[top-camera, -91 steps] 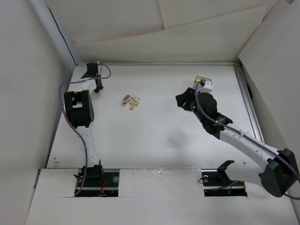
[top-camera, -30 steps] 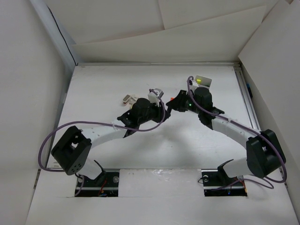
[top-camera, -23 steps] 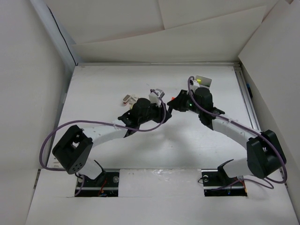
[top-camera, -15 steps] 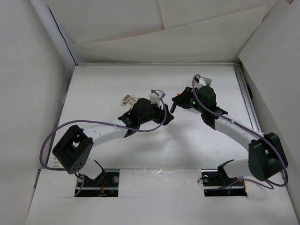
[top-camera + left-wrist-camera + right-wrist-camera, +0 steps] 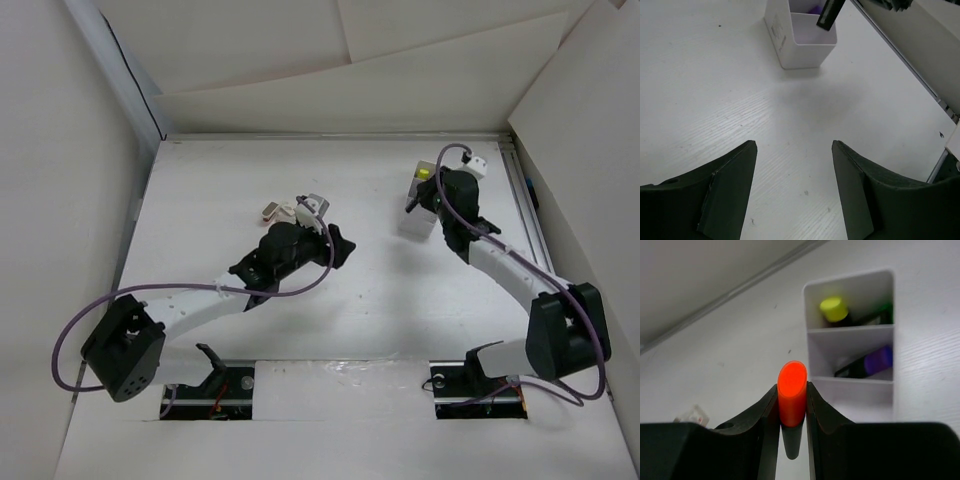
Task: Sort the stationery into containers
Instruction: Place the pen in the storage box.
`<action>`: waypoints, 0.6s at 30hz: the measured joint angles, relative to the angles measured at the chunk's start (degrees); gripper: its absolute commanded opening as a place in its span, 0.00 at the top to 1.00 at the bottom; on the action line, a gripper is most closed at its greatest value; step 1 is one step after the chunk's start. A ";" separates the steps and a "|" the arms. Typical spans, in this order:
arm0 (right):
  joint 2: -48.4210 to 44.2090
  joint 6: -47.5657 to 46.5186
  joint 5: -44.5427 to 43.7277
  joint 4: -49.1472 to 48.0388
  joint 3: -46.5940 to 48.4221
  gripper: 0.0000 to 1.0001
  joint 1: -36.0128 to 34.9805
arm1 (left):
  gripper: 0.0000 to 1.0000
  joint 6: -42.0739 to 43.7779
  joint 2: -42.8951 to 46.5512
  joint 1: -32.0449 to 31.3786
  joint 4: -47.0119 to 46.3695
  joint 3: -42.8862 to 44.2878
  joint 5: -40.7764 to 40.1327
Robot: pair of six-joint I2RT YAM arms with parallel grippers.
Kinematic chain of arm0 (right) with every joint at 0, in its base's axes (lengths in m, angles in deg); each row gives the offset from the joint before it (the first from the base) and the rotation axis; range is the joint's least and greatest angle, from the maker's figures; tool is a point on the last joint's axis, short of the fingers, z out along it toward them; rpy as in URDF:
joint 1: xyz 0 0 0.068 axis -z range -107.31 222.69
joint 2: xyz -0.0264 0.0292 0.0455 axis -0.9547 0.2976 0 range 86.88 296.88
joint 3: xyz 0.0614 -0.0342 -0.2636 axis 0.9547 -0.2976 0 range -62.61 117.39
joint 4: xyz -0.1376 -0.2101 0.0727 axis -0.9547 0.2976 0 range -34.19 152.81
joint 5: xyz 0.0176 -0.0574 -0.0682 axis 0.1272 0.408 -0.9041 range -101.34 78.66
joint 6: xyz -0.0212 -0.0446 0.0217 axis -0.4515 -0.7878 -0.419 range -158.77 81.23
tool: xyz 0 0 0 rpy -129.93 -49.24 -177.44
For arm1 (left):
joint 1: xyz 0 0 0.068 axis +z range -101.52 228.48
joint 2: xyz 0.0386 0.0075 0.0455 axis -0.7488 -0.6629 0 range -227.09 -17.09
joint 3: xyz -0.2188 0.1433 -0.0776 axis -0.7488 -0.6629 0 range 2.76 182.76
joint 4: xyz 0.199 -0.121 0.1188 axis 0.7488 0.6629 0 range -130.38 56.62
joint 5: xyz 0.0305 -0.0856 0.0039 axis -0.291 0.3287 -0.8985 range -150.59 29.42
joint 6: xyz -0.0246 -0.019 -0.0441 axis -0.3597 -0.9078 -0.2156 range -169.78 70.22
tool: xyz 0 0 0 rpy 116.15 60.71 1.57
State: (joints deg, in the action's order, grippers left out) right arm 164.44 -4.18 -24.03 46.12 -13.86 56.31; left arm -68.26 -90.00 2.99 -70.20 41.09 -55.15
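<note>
From above I see the white table (image 5: pixel 300 330) with tall cardboard walls (image 5: pixel 60 150) around it. My left gripper (image 5: pixel 338 246) is out over the middle of the table. Two small pale pieces (image 5: pixel 280 211) lie near it, a bit to the left and farther back. My right gripper (image 5: pixel 420 198) is right above the little white tub (image 5: pixel 412 226), near the far right corner. In the left wrist view, the left fingers (image 5: pixel 730 185) are spread wide apart over the table. The tub (image 5: pixel 805 50) stands well ahead of them, and the black end of the marker (image 5: pixel 827 15) hangs over its open top. In the right wrist view, the right fingers (image 5: pixel 767 410) are squeezed tight on the marker (image 5: pixel 792 390), and its orange cap pokes up between them. The tub (image 5: pixel 850 384) is just beside the cap, to the right, and it has three parts. The far part holds a yellow-capped pen (image 5: pixel 834 309) and a green one (image 5: pixel 884 314). The middle part holds a purple-capped pen (image 5: pixel 879 358). One pale piece (image 5: pixel 692 415) lies on the table at the left.
</note>
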 measured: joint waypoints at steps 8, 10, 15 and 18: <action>11.78 -3.32 -19.56 0.52 12.37 0.95 0.57 | 0.41 -1.38 4.48 2.12 2.54 -2.01 -6.32; 14.99 -4.44 -23.26 0.74 14.67 0.96 0.44 | 0.41 -1.57 5.31 2.10 3.52 -2.01 -7.56; 19.71 -6.78 -32.52 1.75 17.11 0.98 -0.79 | 0.41 -2.43 6.58 2.10 4.87 -2.01 -10.58; 20.90 -7.65 -36.00 2.27 17.73 0.98 -1.73 | 0.41 -3.06 6.62 2.10 5.77 -2.01 -11.76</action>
State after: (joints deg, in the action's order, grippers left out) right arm 185.33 -11.83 -60.02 48.39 3.87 54.58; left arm -71.32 -83.38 5.09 -64.43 39.08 -66.91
